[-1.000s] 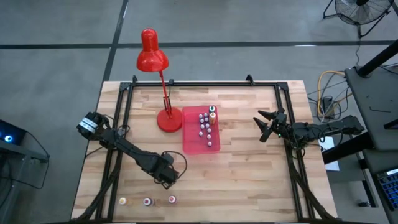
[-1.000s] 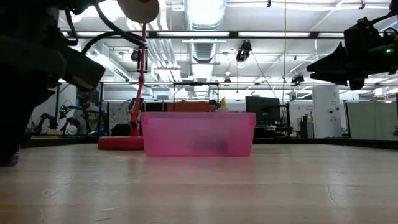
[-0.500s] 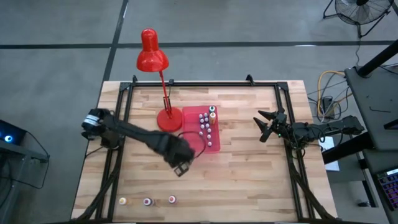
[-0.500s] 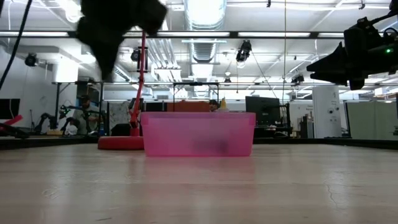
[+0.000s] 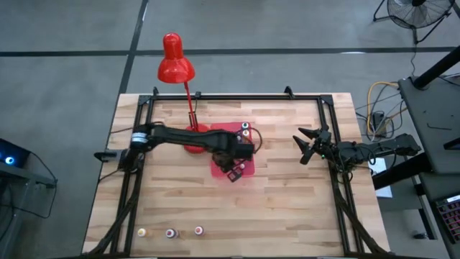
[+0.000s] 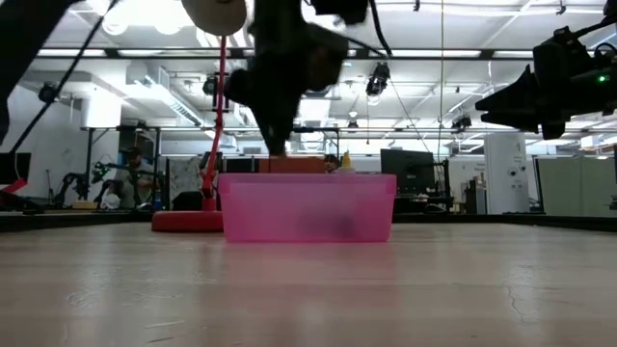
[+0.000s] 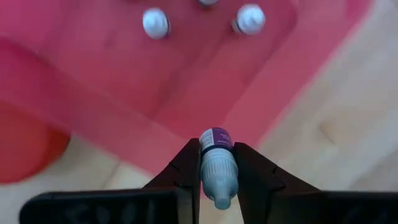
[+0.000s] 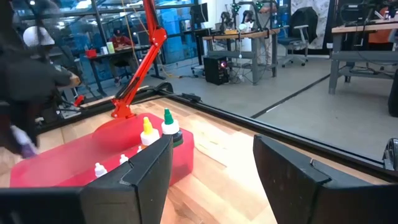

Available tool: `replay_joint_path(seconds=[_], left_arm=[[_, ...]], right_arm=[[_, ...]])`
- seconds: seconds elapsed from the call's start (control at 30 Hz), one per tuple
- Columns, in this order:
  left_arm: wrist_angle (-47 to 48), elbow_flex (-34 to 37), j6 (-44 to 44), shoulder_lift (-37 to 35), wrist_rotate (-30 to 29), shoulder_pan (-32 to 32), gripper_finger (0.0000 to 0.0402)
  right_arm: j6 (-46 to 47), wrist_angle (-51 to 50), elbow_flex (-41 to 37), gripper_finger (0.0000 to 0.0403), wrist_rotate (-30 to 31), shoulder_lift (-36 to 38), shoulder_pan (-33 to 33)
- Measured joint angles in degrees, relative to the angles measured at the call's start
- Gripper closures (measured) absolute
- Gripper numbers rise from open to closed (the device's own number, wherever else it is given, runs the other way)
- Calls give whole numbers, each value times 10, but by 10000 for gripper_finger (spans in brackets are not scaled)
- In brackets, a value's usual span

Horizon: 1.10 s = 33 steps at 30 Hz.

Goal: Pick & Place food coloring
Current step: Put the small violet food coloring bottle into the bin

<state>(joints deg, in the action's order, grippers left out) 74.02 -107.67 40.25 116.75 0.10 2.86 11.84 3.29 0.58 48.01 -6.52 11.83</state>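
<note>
Near edge of the tabletop [image 5: 287, 216]: three food coloring bottles [image 5: 169, 233] stand in a row toward the near left corner, well apart from the tray, evidently awaiting collection.

Mid-table: the left gripper [image 5: 231, 170] hangs over the near end of the pink tray [image 5: 219, 167], just inside its near wall. The left wrist view shows its fingers [image 7: 186, 169] closed tight on a single pale bottle [image 7: 216, 167] with a purple band, gripped at the body. Judgement: the bottle is carried above the tray floor for release among those already there.

Tray interior: a cluster of white-capped bottles [image 5: 237, 145] stands toward the far end, with a yellow bottle [image 8: 147, 131] and a green-capped one [image 8: 170, 128] at the far corner.

Beside the tray's left wall sits the red lamp [image 5: 192, 137].

Toward the right edge: the right gripper [image 5: 307, 146] waits above the wood, fingers spread wide and empty, clear of the left arm's work.
</note>
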Motion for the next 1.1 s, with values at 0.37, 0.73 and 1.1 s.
replay_joint_path(seconds=[0.37,0.73,1.1], left_arm=[[-4,-89,-19,123,-1,-26,354],[-31,-93,-22,154,-37,-33,353],[-44,-66,-30,161,-36,-33,352]], right_arm=[[1,0,0,188,0,0,0],[0,0,0,188,0,0,0],[1,0,0,188,0,0,0]])
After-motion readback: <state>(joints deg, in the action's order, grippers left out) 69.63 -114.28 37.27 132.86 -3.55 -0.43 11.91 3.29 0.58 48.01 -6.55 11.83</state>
